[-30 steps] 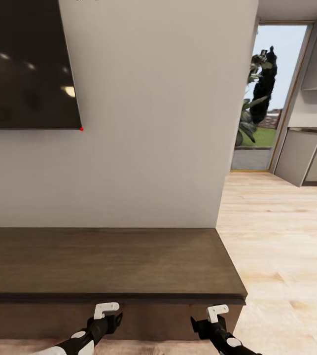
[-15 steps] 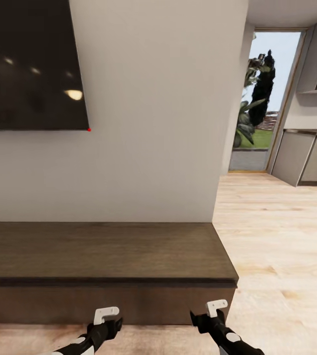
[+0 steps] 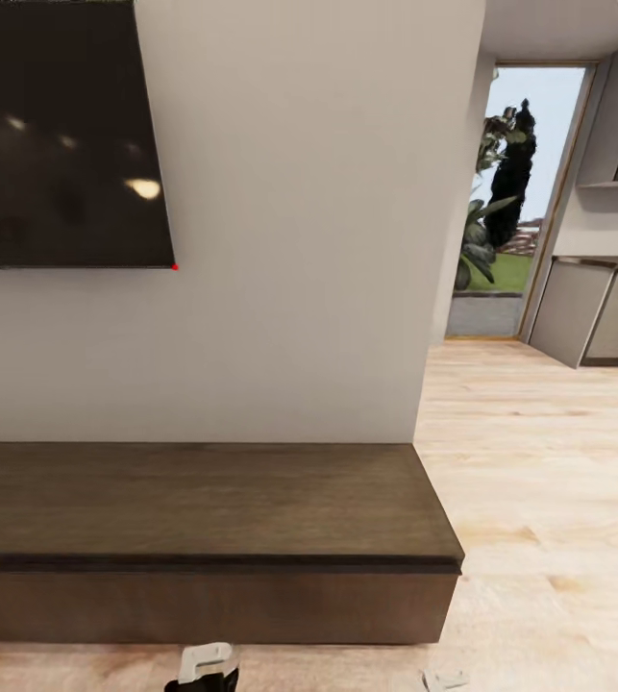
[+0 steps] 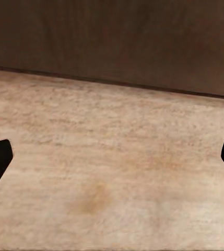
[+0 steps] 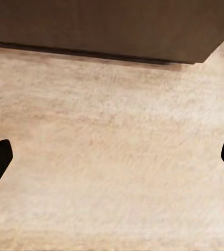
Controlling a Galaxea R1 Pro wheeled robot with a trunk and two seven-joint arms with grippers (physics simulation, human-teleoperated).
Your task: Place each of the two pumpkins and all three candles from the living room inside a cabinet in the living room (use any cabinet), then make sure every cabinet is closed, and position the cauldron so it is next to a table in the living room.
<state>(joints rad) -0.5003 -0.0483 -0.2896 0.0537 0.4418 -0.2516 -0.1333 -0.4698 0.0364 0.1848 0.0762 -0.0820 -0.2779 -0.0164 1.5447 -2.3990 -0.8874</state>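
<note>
Below one television (image 3: pixel 59 135), one closed cabinet (image 3: pixel 203 509).

Long low dark-brown cabinet (image 3: pixel 203 509): wood, visible grain, matt finish on top and fronts. Pale plank floor (image 3: pixel 539 481): light wood, smooth, faint sheen. Off-white wall (image 3: pixel 299 240): flat, matt paint. Large black wall screen (image 3: pixel 59 144): glossy, mirrors ceiling lights. Grey kitchen cupboards (image 3: pixel 597 312): smooth, matt.

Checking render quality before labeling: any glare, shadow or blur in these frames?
Head view: soft light spots glare off the dark wall screen, the doorway is bright, and a thin shadow runs under the cabinet top edge. Left wrist view: floor texture is smeared, the cabinet front blurry. Right wrist view: same softness.
</note>
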